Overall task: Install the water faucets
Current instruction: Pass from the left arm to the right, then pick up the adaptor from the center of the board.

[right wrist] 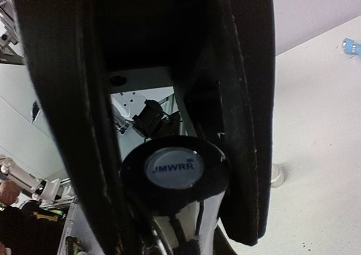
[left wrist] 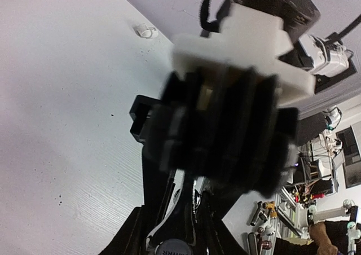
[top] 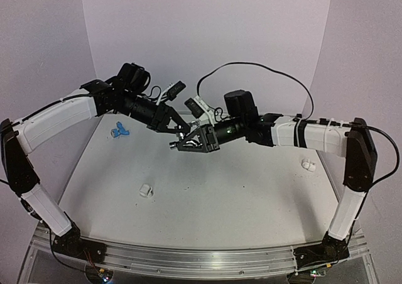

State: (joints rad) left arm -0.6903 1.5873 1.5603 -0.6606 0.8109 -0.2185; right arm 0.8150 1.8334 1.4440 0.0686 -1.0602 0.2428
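The silver metal faucet (top: 180, 136) hangs in mid-air over the table's far middle, held between both grippers. My left gripper (top: 172, 127) is shut on its chrome body (left wrist: 183, 201). My right gripper (top: 183, 143) is shut around its black knob with the grey label (right wrist: 172, 170), one dark finger (right wrist: 242, 125) on each side. In the left wrist view the right gripper (left wrist: 225, 131) is a blurred black mass just ahead of my left gripper (left wrist: 186, 210). The blue plastic faucet (top: 119, 131) lies on the table at the far left, also visible as the blue faucet (right wrist: 351, 45) in the right wrist view.
A small white pipe fitting (top: 146, 190) lies left of the table's middle. Another white fitting (top: 308, 164) lies at the right edge. Purple walls enclose the white table (top: 239, 196) on three sides. A black cable (top: 264, 70) arcs above the right arm.
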